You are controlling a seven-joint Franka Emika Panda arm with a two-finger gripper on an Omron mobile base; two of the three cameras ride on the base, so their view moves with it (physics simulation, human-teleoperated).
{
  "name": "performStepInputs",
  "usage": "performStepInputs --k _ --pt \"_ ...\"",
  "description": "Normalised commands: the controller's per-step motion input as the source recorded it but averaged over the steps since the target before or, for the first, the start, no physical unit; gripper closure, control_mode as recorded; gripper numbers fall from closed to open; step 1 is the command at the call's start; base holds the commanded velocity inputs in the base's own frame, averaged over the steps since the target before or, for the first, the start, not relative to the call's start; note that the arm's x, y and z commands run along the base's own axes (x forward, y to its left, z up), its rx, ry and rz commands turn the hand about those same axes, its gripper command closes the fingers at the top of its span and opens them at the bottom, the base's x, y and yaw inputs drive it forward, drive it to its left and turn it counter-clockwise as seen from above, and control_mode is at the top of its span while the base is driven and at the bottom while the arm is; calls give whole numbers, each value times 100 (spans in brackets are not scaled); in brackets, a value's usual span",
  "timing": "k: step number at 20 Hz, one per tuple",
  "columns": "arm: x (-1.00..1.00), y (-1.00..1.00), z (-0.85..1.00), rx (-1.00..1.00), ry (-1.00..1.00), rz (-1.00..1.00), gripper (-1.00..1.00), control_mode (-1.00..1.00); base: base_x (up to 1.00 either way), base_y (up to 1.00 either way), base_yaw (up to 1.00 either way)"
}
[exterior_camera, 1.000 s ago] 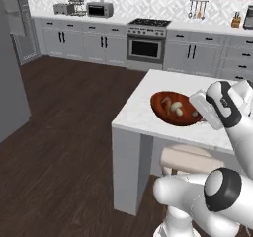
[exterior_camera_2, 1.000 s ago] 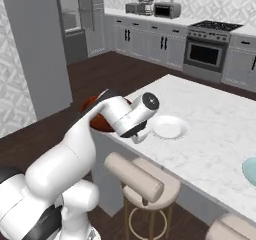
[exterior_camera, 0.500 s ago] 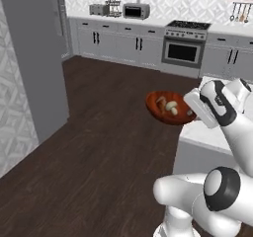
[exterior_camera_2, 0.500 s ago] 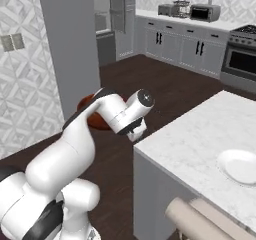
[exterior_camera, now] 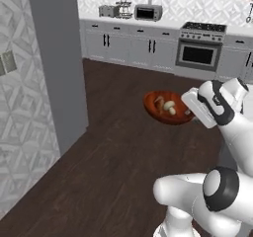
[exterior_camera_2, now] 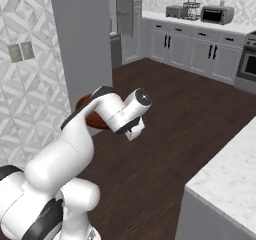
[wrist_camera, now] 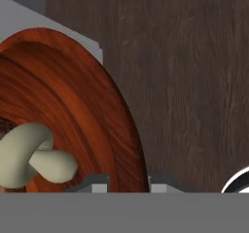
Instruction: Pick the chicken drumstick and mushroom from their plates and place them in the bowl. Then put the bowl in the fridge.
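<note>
- The claw is pinching the rim of the bowl, with one finger on each side of the rim.
- In the hand view, the bowl's rim goes right down between the two fingertips.
- The bowl is red-brown, wide and shallow. It is held up in the air over the dark wood floor, and nothing is under it.
- The mushroom sits inside the bowl, near the claw. It is pale beige with a round cap and a short stem.
- In the hand view the mushroom lies just beside the claw, on the bowl's inner slope.
- The chicken drumstick is in the bowl too, on the far side of the mushroom from the claw. It is small and hard to see well.
- In the right base view, the bowl peeks out from behind the white arm.
- A tall grey fridge wall stands well apart from the claw, out past the bowl.
- A white stone tabletop is off to the other side, well apart from the claw.
- Grey cabinets and an oven stand far off by the back wall.
</note>
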Motion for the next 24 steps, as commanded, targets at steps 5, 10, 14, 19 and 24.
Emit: performStepInputs --k 5,10,14,19,24 --pt "0 0 0 0 0 0 100 100 100 11 -21" --pt "0 0 0 0 0 0 100 100 100 0 -13" --pt "0 0 0 0 0 0 100 100 100 19 -18" --pt "0 0 0 0 0 0 100 100 100 68 -30" --pt "0 0 0 0 0 0 100 100 100 25 -21"
